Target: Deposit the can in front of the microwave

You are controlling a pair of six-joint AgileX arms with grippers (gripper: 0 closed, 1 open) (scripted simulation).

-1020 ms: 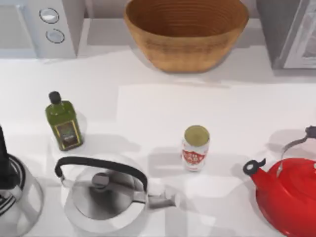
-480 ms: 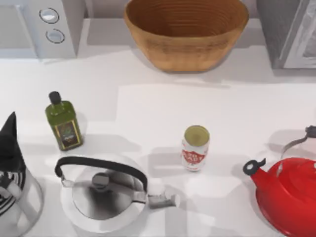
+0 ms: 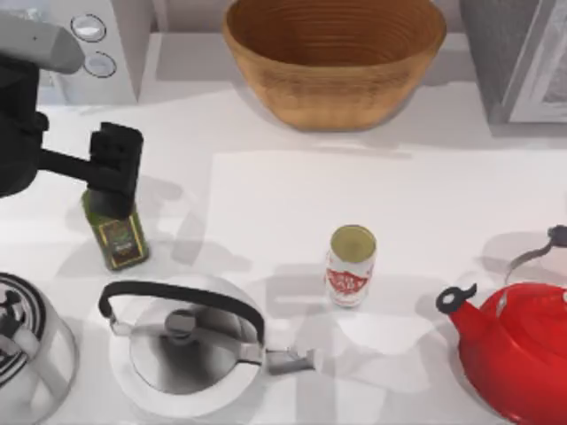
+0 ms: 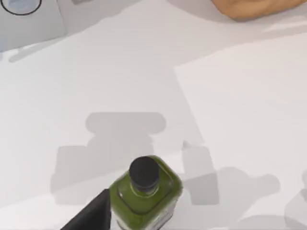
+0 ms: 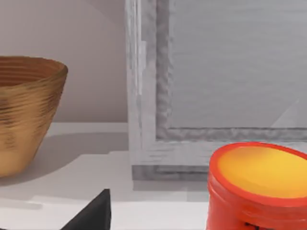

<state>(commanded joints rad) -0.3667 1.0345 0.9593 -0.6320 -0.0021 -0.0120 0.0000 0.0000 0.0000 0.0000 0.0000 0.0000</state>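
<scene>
While the can (image 3: pixel 352 264) stands upright by itself on the table (image 3: pixel 266 195), my left gripper (image 3: pixel 112 171) hangs over the green bottle (image 3: pixel 115 232), which is not the thing to move. I cannot tell if it is spread or pressed together. From the gripper, the can is well off toward the table's right and a bit nearer the front edge, with nothing touching it. The microwave (image 3: pixel 80 49) is just behind the gripper, at the back. I think the arm is on its way over to the can so it can carry it back here.
</scene>
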